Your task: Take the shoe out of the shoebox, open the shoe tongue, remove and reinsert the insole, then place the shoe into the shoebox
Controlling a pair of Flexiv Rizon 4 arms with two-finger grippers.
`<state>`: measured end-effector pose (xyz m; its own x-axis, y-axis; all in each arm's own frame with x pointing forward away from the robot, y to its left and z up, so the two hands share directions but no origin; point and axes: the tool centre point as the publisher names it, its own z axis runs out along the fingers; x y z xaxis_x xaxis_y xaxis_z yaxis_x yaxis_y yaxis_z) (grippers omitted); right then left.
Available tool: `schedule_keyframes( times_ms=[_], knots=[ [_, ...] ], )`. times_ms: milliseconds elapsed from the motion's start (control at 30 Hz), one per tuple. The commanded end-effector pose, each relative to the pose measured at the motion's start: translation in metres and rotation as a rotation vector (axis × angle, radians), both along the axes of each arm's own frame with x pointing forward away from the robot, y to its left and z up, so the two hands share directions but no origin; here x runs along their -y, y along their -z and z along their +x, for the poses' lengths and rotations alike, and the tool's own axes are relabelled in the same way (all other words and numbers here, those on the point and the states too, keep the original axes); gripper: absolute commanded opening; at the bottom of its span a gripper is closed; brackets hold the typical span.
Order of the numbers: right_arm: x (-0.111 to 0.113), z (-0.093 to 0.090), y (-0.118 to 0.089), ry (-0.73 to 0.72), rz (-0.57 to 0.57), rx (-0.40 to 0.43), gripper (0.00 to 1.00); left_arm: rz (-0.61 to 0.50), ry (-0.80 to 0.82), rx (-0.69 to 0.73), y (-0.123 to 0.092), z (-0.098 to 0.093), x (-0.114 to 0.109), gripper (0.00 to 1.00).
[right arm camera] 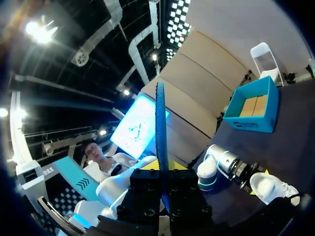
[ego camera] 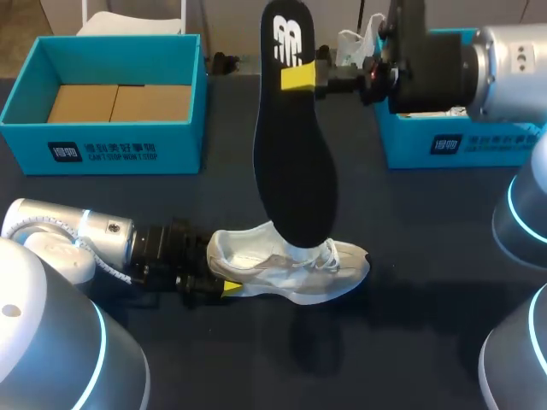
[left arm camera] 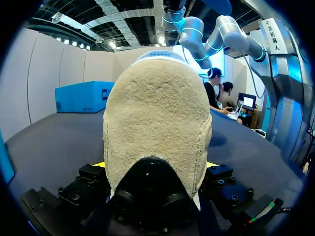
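A white shoe [ego camera: 291,269] stands on its sole on the dark table, toe to the right. My left gripper [ego camera: 224,286] is at its heel, fingers on both sides, shut on it. In the left wrist view the beige heel lining [left arm camera: 157,123] fills the space between the fingers of the left gripper [left arm camera: 155,166]. A black insole [ego camera: 295,145] stands upright over the shoe, its lower end well above the shoe. My right gripper [ego camera: 301,77] is shut on its upper part. In the right wrist view the insole [right arm camera: 160,128] shows edge-on, rising from between the fingers of the right gripper [right arm camera: 165,172].
A teal shoebox [ego camera: 102,141] with brown cardboard inside stands open at the back left. A second teal box [ego camera: 461,149] sits at the back right, behind my right arm. Bare dark table lies in front of and right of the shoe.
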<state>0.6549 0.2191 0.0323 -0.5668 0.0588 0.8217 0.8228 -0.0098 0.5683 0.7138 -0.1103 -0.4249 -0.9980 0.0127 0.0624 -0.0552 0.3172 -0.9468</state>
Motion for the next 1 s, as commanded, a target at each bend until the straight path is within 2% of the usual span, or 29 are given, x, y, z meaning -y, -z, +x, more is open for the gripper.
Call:
schedule_keyframes(
  times_ms=[33, 600, 1000],
  knots=[
    [-0.001, -0.007, -0.002, 0.001, -0.007, 0.014, 0.00, 0.000, 0.000, 0.000, 0.003, 0.001, 0.001, 0.00],
    [-0.001, -0.023, -0.004, 0.008, -0.002, 0.106, 0.00, 0.000, 0.000, 0.000, 0.003, 0.001, 0.001, 0.00],
    [-0.001, -0.023, -0.004, 0.008, -0.002, 0.106, 0.00, 0.000, 0.000, 0.000, 0.003, 0.001, 0.001, 0.00]
  ],
)
